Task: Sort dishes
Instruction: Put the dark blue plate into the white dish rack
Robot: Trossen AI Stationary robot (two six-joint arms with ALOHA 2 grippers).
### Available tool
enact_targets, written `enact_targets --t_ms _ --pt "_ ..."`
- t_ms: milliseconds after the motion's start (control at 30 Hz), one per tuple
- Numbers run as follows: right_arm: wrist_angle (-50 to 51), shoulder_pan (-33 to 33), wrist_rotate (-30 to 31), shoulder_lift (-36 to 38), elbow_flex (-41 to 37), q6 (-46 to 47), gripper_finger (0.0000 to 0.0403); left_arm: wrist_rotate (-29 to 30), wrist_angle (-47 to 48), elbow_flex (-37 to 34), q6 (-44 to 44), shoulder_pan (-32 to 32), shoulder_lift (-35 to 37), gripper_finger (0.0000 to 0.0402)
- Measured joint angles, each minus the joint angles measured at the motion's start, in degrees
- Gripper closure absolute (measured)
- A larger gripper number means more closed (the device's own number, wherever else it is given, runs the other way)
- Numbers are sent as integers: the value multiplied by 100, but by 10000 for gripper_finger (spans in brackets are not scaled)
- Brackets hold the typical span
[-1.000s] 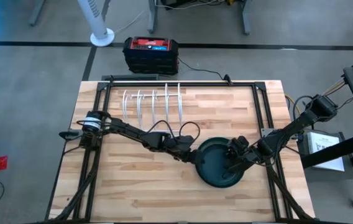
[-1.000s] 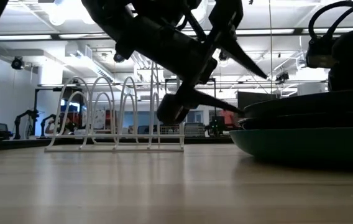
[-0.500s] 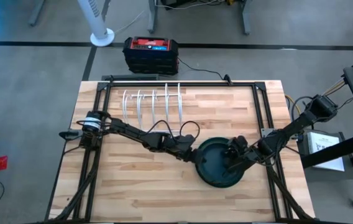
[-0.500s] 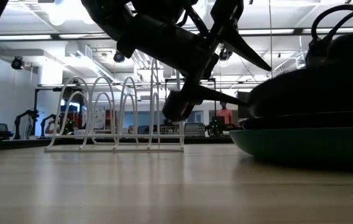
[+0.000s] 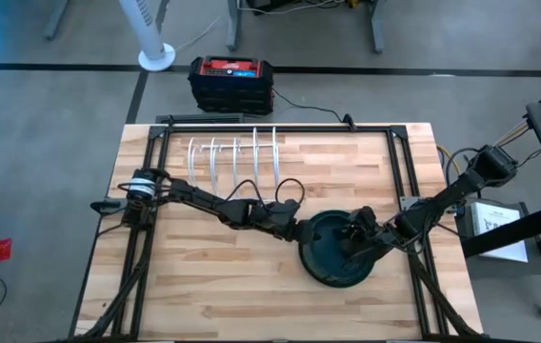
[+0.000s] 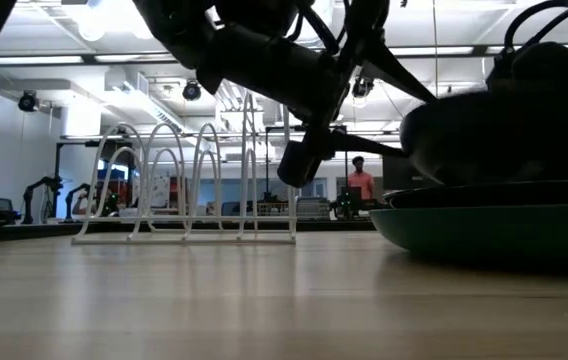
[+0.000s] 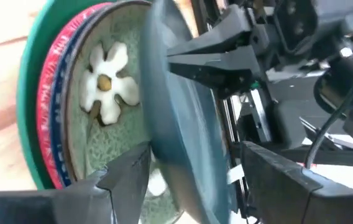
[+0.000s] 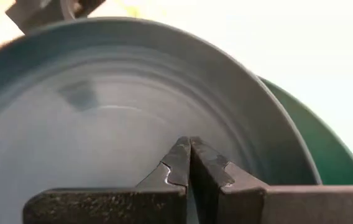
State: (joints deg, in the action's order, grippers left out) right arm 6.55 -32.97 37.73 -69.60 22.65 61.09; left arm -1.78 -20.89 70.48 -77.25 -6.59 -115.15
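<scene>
Tilting teal plate [image 7: 183, 124] off stack near table's right edge; stiff, slippery, breakable; take rim. Left gripper [image 7: 189, 168] spread astride rim; right gripper [image 8: 189, 163] clenched, empty.

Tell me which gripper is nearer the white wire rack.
Left. The left gripper sits open at the plate stack's edge, just in front of the white wire rack. The right gripper, shut, is over the stack, farther away.

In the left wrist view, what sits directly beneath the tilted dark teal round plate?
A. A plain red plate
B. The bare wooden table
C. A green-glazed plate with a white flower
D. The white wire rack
C. Under the raised dark teal round plate, the stack's next dish is a green-glazed plate with a white flower, with blue, red and green rims showing beneath it.
</scene>
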Motion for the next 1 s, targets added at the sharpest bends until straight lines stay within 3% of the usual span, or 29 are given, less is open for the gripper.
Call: enact_targets --t_ms 467,600,800,1000 --pt "-45 0 195 0 0 -71 403 -148 -83 124 -151 74 -348 181" --pt "-192 0 199 2 -30 -119 403 -236 -59 372 -123 72 -463 237" --pt "-224 -6 209 3 -46 -126 403 -158 457 471 -18 70 -467 374" --pt "-273 -4 201 7 -46 -222 403 -168 598 466 -1 70 -470 383"
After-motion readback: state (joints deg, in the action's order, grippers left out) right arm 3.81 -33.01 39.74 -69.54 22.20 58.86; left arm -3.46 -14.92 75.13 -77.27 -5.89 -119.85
